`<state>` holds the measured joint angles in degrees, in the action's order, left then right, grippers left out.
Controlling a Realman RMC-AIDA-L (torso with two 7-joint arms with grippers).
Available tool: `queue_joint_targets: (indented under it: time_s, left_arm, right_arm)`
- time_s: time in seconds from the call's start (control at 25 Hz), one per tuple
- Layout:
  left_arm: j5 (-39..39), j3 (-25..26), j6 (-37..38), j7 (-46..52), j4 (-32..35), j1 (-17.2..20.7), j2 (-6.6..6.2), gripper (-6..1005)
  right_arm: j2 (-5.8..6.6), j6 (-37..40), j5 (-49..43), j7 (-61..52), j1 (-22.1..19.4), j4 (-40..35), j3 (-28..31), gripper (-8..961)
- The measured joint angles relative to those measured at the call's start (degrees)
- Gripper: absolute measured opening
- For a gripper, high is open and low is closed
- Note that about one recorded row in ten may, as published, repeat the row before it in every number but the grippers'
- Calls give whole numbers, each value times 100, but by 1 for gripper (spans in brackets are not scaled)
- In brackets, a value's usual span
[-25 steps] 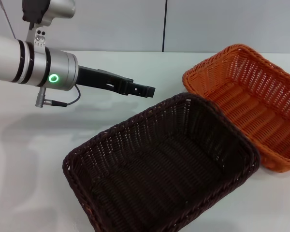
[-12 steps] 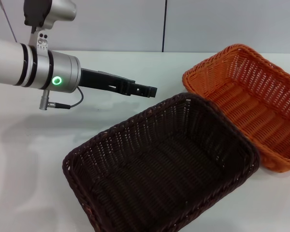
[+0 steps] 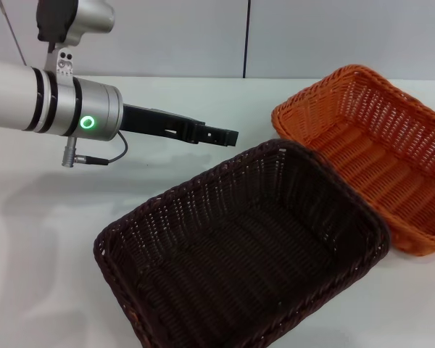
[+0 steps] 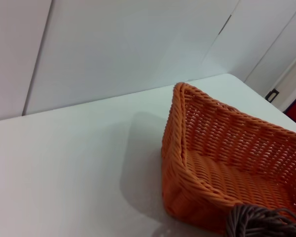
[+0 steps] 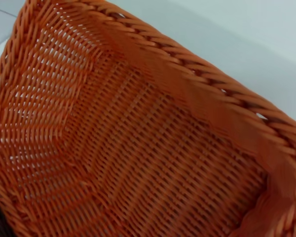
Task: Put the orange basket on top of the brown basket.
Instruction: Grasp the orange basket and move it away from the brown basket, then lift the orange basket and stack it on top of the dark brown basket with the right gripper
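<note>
The orange basket (image 3: 373,148) lies on the white table at the right, its near long side touching the far corner of the brown basket (image 3: 239,268), which fills the middle front. My left gripper (image 3: 228,136) hovers above the table just behind the brown basket's far rim, pointing towards the orange basket and a short way from it. The left wrist view shows the orange basket (image 4: 222,163) ahead, with a bit of the brown basket's rim (image 4: 261,222) at the edge. The right wrist view looks straight into the orange basket (image 5: 138,148) from close above. My right gripper itself does not show.
The white table (image 3: 43,225) stretches bare to the left of the baskets and behind them, up to a pale wall (image 3: 312,36). The orange basket runs out of the head view at the right.
My left arm has crept a little to the right, towards the orange basket. The orange basket has shifted very slightly to the left. The brown basket has not moved.
</note>
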<state>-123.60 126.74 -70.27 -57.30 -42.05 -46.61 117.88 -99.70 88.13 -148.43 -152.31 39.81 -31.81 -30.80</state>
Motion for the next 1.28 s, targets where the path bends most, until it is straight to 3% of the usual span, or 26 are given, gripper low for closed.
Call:
queue_joint_targets:
  time_s: [0.24, 0.76, 1.28]
  left_arm:
    - [78, 0, 19, 15, 133, -38, 0, 832]
    - [300, -2, -37, 17, 136, 14, -13, 832]
    - [346, 0, -12, 7, 126, 77, -21, 832]
  right_arm:
    - [-45, -356, 70, 24, -118, -50, 48, 371]
    - [-94, -834, 749, 268, -404, -132, 99, 264]
    - [-158, -1281, 1561, 595, -785, -154, 232, 246]
